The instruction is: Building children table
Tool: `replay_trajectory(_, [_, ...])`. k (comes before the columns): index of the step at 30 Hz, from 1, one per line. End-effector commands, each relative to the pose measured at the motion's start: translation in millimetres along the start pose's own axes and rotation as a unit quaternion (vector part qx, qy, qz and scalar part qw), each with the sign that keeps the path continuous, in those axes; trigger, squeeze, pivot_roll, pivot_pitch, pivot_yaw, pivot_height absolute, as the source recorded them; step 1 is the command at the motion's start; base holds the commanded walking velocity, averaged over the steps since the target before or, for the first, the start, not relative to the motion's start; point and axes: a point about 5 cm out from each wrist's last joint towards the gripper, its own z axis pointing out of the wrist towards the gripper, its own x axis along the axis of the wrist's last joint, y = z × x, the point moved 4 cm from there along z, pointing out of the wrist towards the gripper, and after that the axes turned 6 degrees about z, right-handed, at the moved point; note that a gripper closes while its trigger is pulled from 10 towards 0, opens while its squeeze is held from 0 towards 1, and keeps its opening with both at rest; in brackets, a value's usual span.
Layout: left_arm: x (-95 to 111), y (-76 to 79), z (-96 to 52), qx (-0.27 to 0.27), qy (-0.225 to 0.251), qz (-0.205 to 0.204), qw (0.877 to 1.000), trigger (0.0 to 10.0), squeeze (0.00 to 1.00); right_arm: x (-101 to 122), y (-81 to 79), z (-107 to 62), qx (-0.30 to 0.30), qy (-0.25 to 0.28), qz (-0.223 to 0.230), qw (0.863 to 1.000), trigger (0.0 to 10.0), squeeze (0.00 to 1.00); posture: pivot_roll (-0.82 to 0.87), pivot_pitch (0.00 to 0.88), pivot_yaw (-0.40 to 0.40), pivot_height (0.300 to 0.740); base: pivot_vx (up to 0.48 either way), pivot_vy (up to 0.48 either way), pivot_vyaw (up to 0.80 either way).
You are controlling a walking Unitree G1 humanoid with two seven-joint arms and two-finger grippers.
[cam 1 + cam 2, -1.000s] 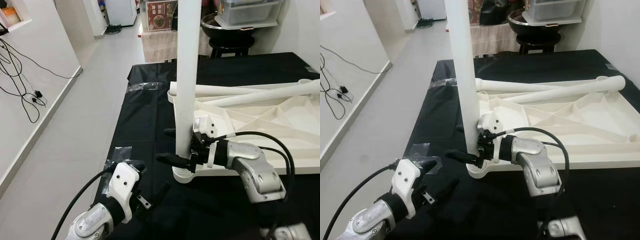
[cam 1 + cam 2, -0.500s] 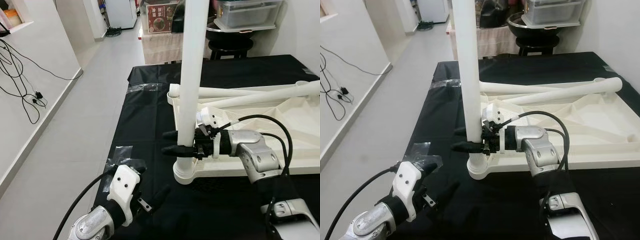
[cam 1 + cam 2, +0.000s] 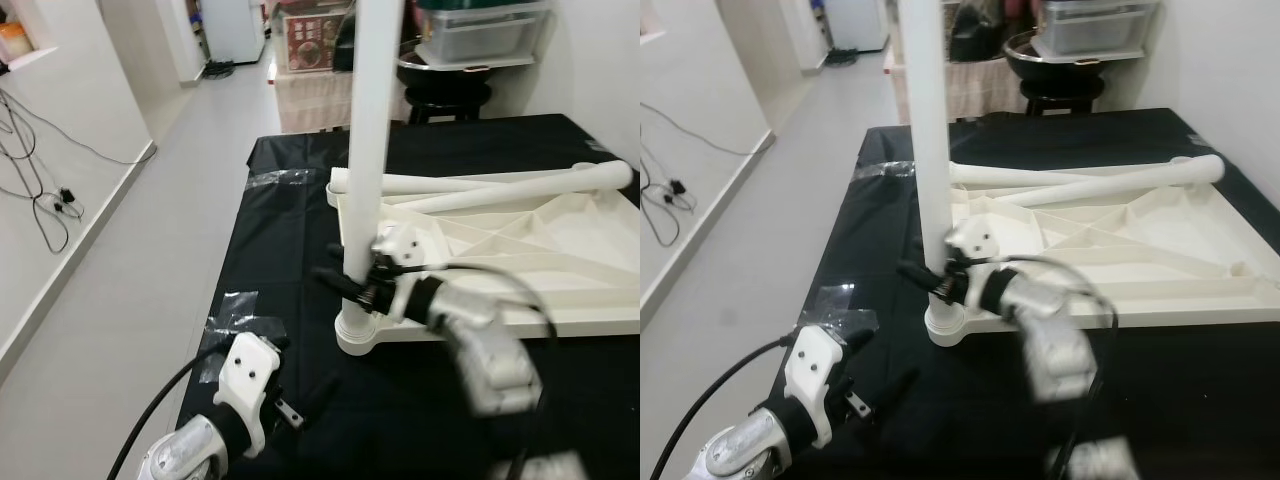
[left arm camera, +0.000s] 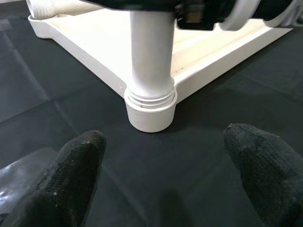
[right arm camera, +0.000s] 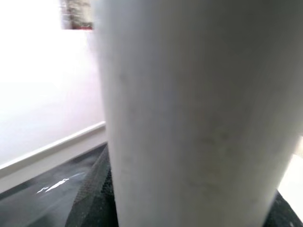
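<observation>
Table: white plastic children's tabletop (image 3: pixel 560 250), upside down with ribbed underside up, lying on the black sheet.
Upright leg: white round plastic table leg (image 3: pixel 368 130) standing vertical in the round corner socket (image 3: pixel 357 333) at the tabletop's near-left corner; threaded collar visible at its base in the left wrist view (image 4: pixel 150 97).
Spare legs: two more white tubular legs (image 3: pixel 1080 178) lying across the far edge of the tabletop, crossing each other.
Surface: black plastic sheet (image 3: pixel 280 260) spread over the work table, taped down with clear tape patches (image 3: pixel 232 308) at its left edge.
Room: pale grey tiled floor (image 3: pixel 140 240), white wall with black cables (image 3: pixel 40 190) on the left, a black stool (image 3: pixel 445 98) and a clear storage box (image 3: pixel 480 35) at the back.
Writing: a red printed carton (image 3: pixel 315 28) at the back; text too small to read.
Right gripper: right claw (image 3: pixel 345 283) at the lower part of the upright leg, black fingers (image 5: pixel 92 194) on either side of it and pressed against it; arm blurred.
Left gripper: left claw (image 4: pixel 163 175) low over the black sheet near the corner socket, fingers spread wide, holding nothing.
</observation>
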Motion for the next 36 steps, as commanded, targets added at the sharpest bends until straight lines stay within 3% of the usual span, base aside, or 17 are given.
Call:
replay_trajectory(1, [-3.8,-2.5,-2.7,0.003,-0.008,0.000,1.000,10.0,0.00,-37.7,17.5,-13.1,-0.076,-0.078,0.012,0.994,0.0,0.00,0.05,0.128,0.079,0.740,0.000,0.000,0.00])
replay_trajectory(4, [-4.4,-3.2,-3.0,0.003,-0.009,0.000,1.000,10.0,0.00,-39.6,10.9,-17.1,-0.090,-0.083,0.000,0.992,0.0,0.00,0.06,0.120,0.085,0.740,0.000,0.000,0.00])
replay_trajectory(10, [-4.8,-3.6,-3.3,0.004,-0.010,0.000,1.000,10.0,0.00,-40.8,-1.4,-6.2,-0.055,-0.087,-0.025,0.994,0.0,0.00,0.06,0.116,0.079,0.740,0.000,0.000,0.00])
replay_trajectory(11, [-4.6,-3.7,-3.2,0.005,-0.010,0.000,1.000,10.0,0.00,-38.2,-2.5,-2.9,-0.045,-0.081,-0.017,0.996,10.0,0.00,0.06,0.116,0.083,0.740,0.000,0.000,0.00])
replay_trajectory(13, [-4.4,-3.7,-3.1,0.004,-0.010,0.000,1.000,10.0,0.00,-36.2,-3.2,-0.8,-0.037,-0.076,-0.011,0.996,10.0,0.00,0.06,0.117,0.084,0.740,0.000,0.000,0.00])
replay_trajectory(14, [-4.4,-3.6,-3.1,0.004,-0.010,0.000,1.000,10.0,0.00,-28.7,-6.8,2.4,-0.019,-0.059,0.001,0.998,10.0,0.20,0.06,0.117,0.085,0.740,0.000,0.000,0.00])
replay_trajectory(16, [-4.3,-3.6,-3.1,0.004,-0.010,0.000,1.000,10.0,0.00,-23.3,-9.5,4.2,-0.008,-0.047,0.008,0.999,10.0,0.20,0.06,0.117,0.085,0.740,0.000,0.000,0.00])
replay_trajectory(17, [-4.1,-3.7,-2.7,0.003,-0.010,0.000,1.000,10.0,0.00,-1.2,-22.7,7.8,0.052,-0.004,0.034,0.998,10.0,1.00,0.06,0.120,0.084,0.740,0.000,0.000,0.00])
replay_trajectory(20, [-3.7,-3.9,-2.3,0.003,-0.010,-0.001,1.000,10.0,0.00,8.6,-27.0,8.1,0.091,0.013,0.036,0.995,10.0,1.00,0.06,0.121,0.085,0.740,0.000,0.000,0.00])
replay_trajectory(21, [-3.2,-4.2,-1.7,0.003,-0.009,0.000,1.000,10.0,0.00,17.7,-31.3,6.1,0.142,0.025,0.018,0.989,10.0,1.00,0.07,0.122,0.084,0.740,0.000,0.000,0.00])
replay_trajectory(23, [-2.9,-4.4,-1.3,0.004,-0.008,0.000,1.000,10.0,0.00,22.1,-33.2,4.1,0.173,0.029,0.002,0.985,10.0,1.00,0.07,0.123,0.083,0.740,0.000,0.000,0.00])
replay_trajectory(24, [-2.3,-4.7,-0.7,0.005,-0.008,-0.001,1.000,10.0,0.00,23.0,-36.2,0.0,0.228,0.021,-0.030,0.973,10.0,0.00,0.07,0.126,0.080,0.740,0.000,0.000,0.00])
replay_trajectory(27, [-1.3,-4.5,0.5,0.006,-0.006,-0.002,1.000,10.0,0.00,20.0,-35.0,-7.6,0.332,-0.008,-0.053,0.942,10.0,0.00,0.07,0.128,0.078,0.740,0.000,0.000,0.00])
replay_trajectory(36, [-0.1,-2.7,0.5,0.006,-0.005,-0.003,1.000,10.0,0.00,30.5,-25.6,-2.7,0.415,-0.025,-0.027,0.909,10.0,0.00,0.09,0.138,0.072,0.740,0.000,0.000,0.00])
